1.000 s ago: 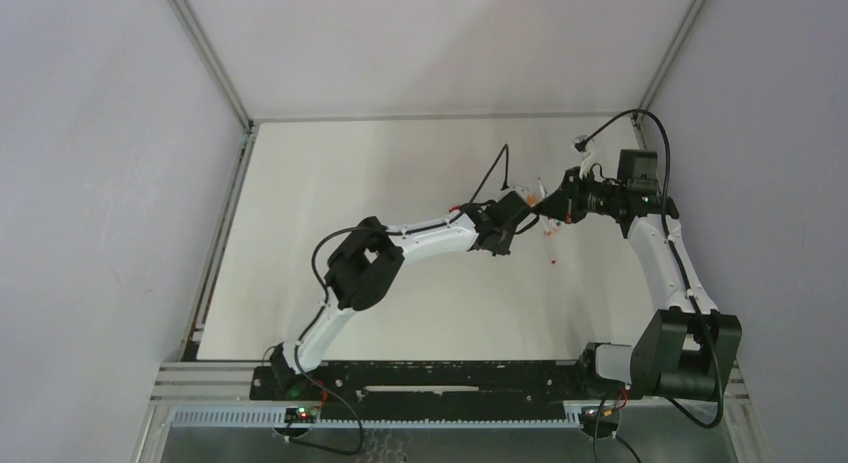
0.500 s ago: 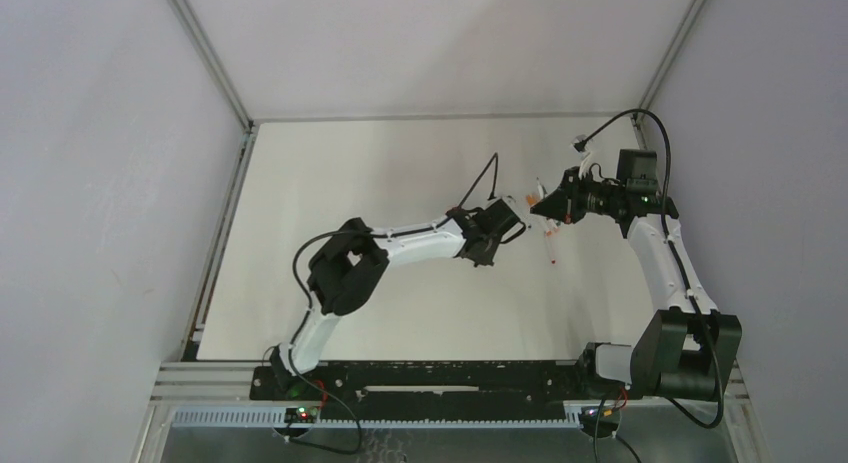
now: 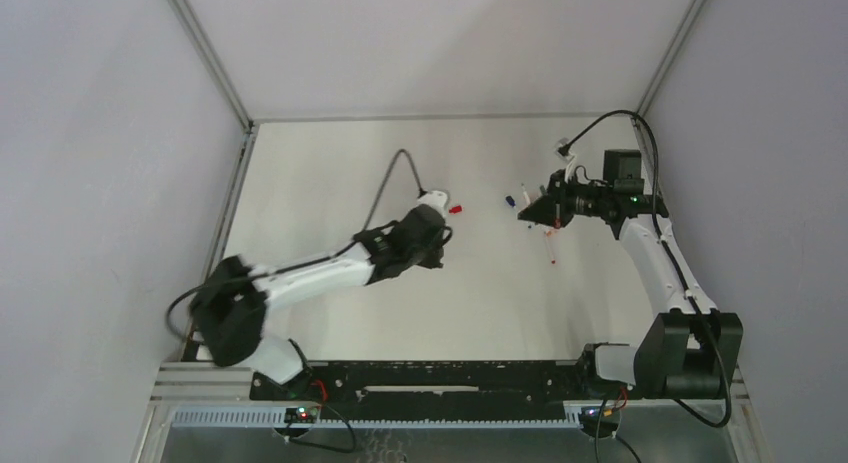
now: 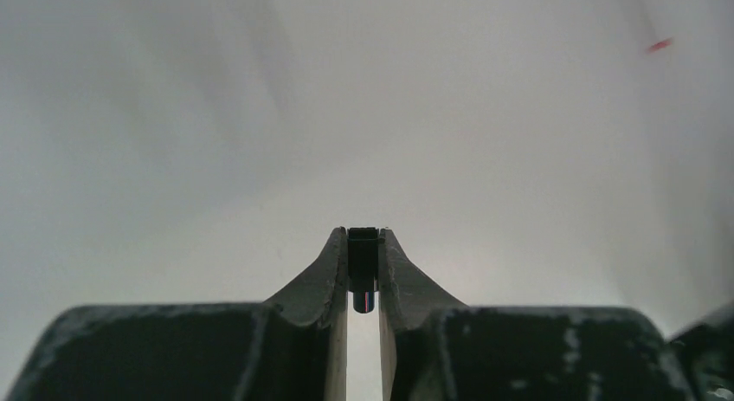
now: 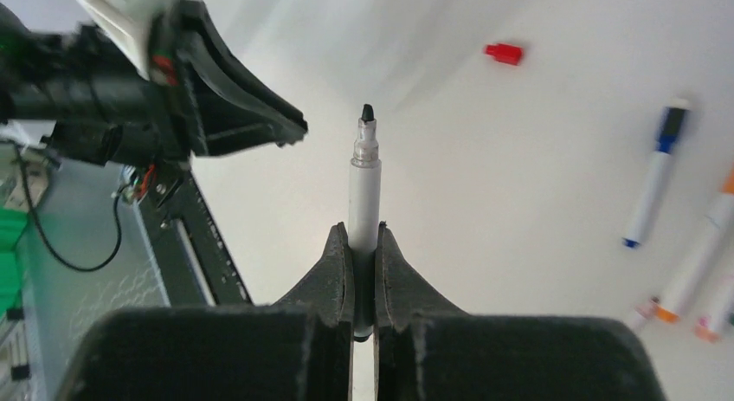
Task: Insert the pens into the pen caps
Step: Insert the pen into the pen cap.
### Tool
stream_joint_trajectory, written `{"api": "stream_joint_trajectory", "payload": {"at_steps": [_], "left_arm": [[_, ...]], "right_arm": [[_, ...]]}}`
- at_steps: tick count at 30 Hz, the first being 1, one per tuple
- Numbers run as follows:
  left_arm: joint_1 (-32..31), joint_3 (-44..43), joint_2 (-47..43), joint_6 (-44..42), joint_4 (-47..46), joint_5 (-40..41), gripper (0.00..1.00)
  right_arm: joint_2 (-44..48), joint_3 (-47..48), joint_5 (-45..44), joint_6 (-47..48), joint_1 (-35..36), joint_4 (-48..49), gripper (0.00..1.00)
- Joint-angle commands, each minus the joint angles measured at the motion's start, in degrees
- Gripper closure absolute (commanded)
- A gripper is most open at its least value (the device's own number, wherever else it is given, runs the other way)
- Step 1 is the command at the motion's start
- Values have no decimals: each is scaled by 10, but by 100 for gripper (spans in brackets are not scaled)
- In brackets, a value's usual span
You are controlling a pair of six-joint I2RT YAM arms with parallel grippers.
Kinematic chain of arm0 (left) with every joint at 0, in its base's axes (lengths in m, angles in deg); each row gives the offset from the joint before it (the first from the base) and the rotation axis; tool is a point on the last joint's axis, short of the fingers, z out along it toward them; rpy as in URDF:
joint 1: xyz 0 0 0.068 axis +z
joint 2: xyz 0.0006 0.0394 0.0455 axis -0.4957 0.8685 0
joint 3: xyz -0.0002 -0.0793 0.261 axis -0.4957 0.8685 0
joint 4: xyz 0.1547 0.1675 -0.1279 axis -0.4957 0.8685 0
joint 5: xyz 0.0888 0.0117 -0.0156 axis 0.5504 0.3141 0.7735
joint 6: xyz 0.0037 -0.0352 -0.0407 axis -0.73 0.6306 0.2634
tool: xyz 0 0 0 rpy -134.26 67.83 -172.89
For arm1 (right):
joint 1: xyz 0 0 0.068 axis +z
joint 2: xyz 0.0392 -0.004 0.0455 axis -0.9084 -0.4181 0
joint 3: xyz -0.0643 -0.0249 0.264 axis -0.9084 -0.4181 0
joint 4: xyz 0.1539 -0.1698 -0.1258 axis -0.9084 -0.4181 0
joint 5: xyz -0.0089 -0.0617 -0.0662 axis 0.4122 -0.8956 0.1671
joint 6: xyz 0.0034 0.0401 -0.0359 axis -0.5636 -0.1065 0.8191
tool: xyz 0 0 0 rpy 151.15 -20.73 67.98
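Note:
My left gripper (image 4: 363, 236) is shut on a small black pen cap (image 4: 363, 261) held upright between its jaws. In the top view the left gripper (image 3: 438, 239) hangs over the table's middle, well left of the right one. My right gripper (image 5: 364, 236) is shut on a white pen (image 5: 364, 189) whose bare black tip points away toward the left gripper (image 5: 221, 98). The right gripper (image 3: 528, 213) is at the table's right side. A red pen cap (image 3: 455, 210) lies between the two grippers on the table, also in the right wrist view as the red cap (image 5: 504, 53).
A blue-capped pen (image 5: 655, 186) and an orange-ended pen (image 5: 697, 254) lie on the table under or just beside my right gripper. Another white pen (image 3: 550, 245) with a red end lies below the right gripper. The black base rail (image 3: 450, 375) runs along the near edge.
The left arm has swung back to the left, away from the right gripper, carrying the black cap. The right gripper with its pen has shifted slightly left.

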Motion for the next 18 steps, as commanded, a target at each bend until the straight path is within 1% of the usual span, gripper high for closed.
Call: {"api": "stream_joint_trajectory", "payload": {"at_steps": [1, 5, 7, 9, 13, 18], "left_arm": [[13, 153, -172, 26, -227, -20, 100], [33, 289, -310, 47, -433, -33, 100], [36, 336, -364, 53, -513, -19, 100], [36, 370, -412, 52, -594, -4, 100], [36, 417, -447, 44, -754, 16, 100], [36, 426, -416, 39, -922, -18, 100]], "right_arm": [[32, 19, 24, 43, 68, -6, 100], [56, 19, 22, 66, 134, -5, 100], [64, 19, 33, 62, 162, 1, 100], [68, 15, 66, 39, 181, 20, 100], [73, 7, 116, 39, 217, 29, 100], [78, 7, 129, 28, 241, 39, 100]]}}
